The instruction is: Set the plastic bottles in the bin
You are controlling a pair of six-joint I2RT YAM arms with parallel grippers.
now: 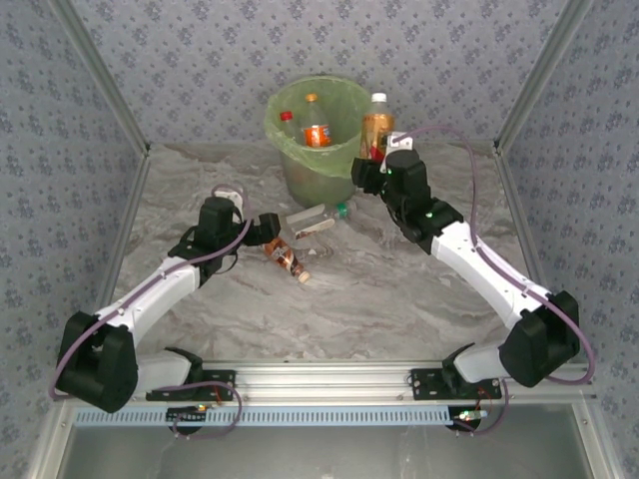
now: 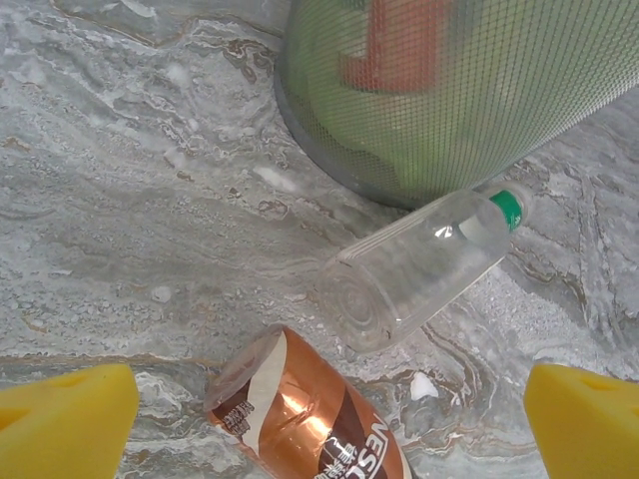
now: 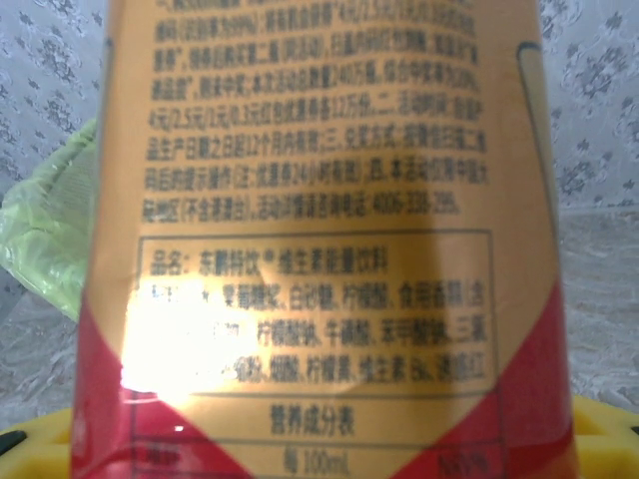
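Well above the left half of the tabletop [image 1: 180, 200], the left gripper [image 1: 262, 233] hovered, reaching in toward the middle. Its jaws were spread wide and held nothing. In the left wrist view its yellow fingertips [image 2: 62, 419] stood at the two lower corners, and the base end of the brown-labelled bottle [image 2: 305, 414] lay on the marbled surface between them. Neither pad touched it. That bottle lay on its side near the tabletop's middle, its cap end pointing toward the near edge.

Just beyond it lay the clear bottle [image 1: 316, 221], also on its side, with a narrow strip of table showing between the two. Its green cap pointed right and rested just beside the foot of the bin [image 1: 318, 165].

The bin stood upright by the middle of the far edge, its light green liner folded over the rim. Inside it were a red-capped bottle [image 1: 288, 122] and an orange-labelled bottle [image 1: 316, 133].

Just right of the bin's rim, the right gripper [image 1: 371, 160] was clamped around the lower body of the gold-labelled bottle [image 1: 376, 125]. It held the bottle upright above the tabletop, white cap uppermost. In the right wrist view the bottle's gold and red label sat between the yellow fingers [image 3: 604, 439].
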